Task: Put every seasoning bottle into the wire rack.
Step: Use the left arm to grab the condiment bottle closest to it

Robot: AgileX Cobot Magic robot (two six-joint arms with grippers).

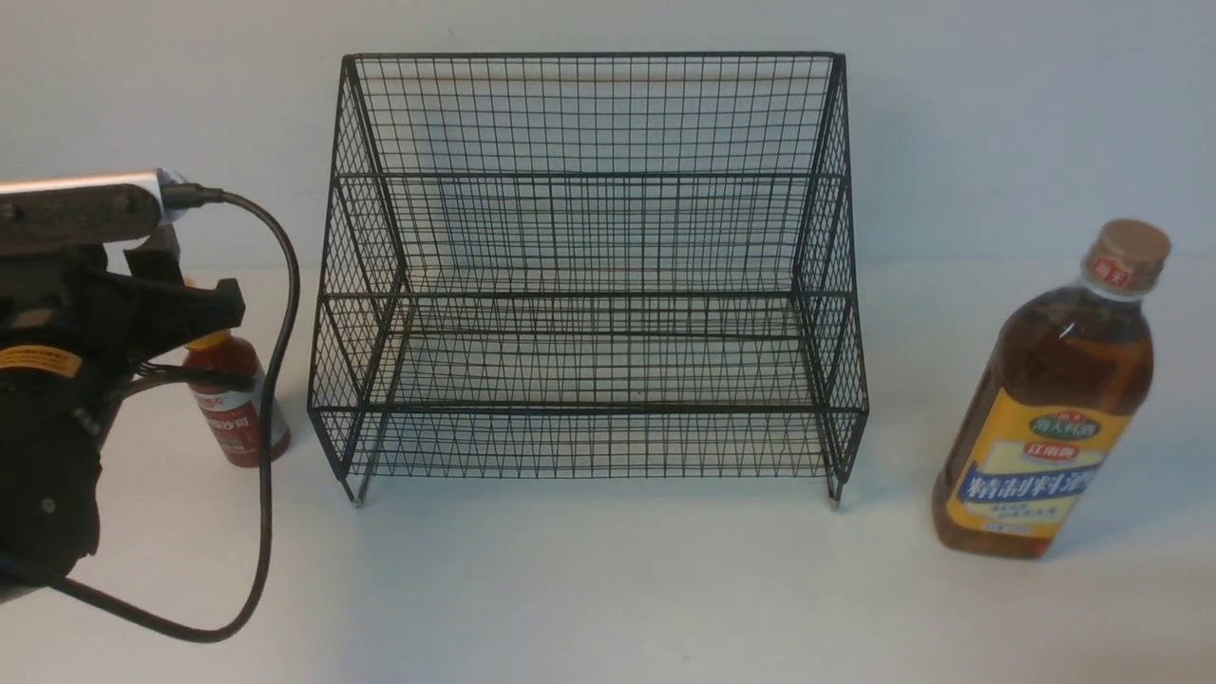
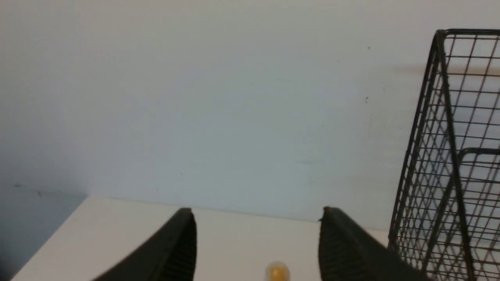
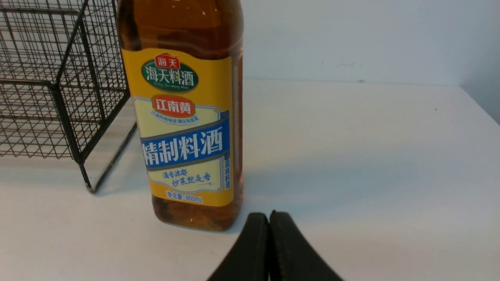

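Note:
The black wire rack (image 1: 589, 275) stands at the middle back of the white table and holds nothing. The small red sauce bottle (image 1: 236, 408) stands upright just left of it, partly hidden by my left arm. My left gripper (image 2: 258, 212) is open above it, and the bottle's yellow nozzle cap (image 2: 277, 272) shows low between the jaws, touching neither. The tall amber bottle (image 1: 1045, 399) with a tan cap stands upright to the right of the rack. My right gripper (image 3: 269, 214) is shut and empty, just in front of that bottle's base (image 3: 191, 214), and is out of the front view.
A black cable (image 1: 275, 380) hangs in a loop from my left arm in front of the red bottle. A wall runs close behind the rack. The rack's side (image 2: 449, 156) is close beside my left gripper. The table's right edge (image 3: 480, 105) is well to the right of the amber bottle.

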